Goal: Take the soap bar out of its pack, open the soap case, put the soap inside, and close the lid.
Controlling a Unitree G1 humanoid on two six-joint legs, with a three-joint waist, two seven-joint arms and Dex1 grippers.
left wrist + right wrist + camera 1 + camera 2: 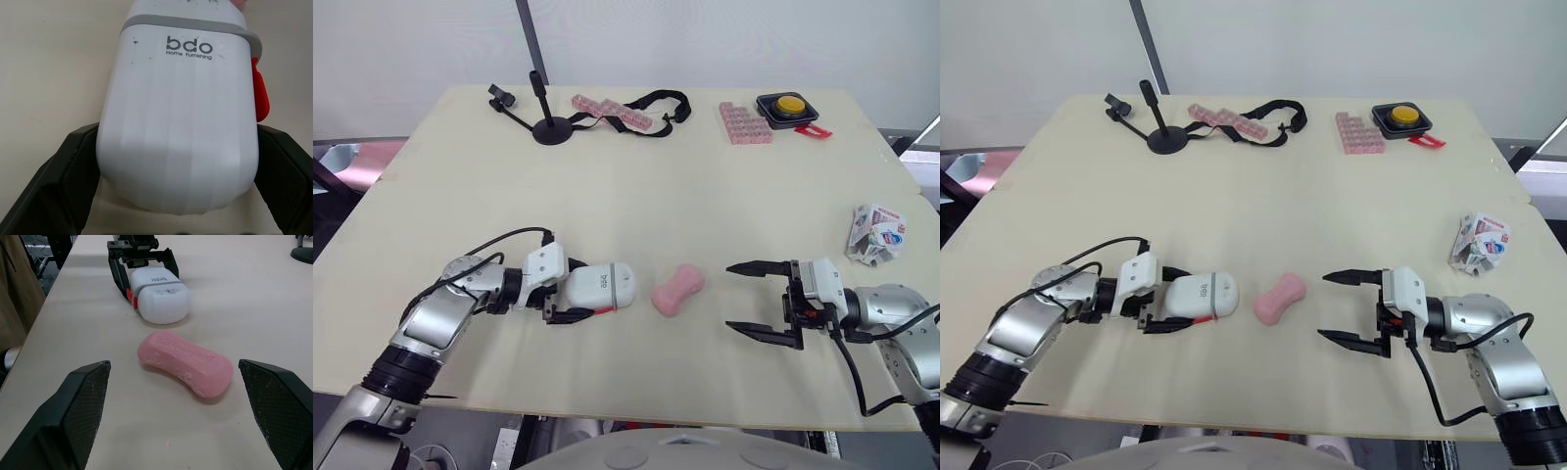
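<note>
A pink soap bar (677, 290) lies bare on the table's near middle. To its left, a white soap case (599, 287) lies on its side with the lid closed and a red latch (260, 95) on its edge. My left gripper (576, 291) is open around the case, with its black fingers (58, 181) against both sides. On the soap's right, my right gripper (732, 296) stands wide open and a short gap from the soap, which lies between and beyond its fingers (83, 401). The crumpled empty pack (876, 235) lies at the right edge.
At the back stand a small black tripod (548, 127), a black strap (656, 101), two pink trays (612, 113) (744, 122) and a yellow button in a black box (787, 106). The table's front edge runs just below both grippers.
</note>
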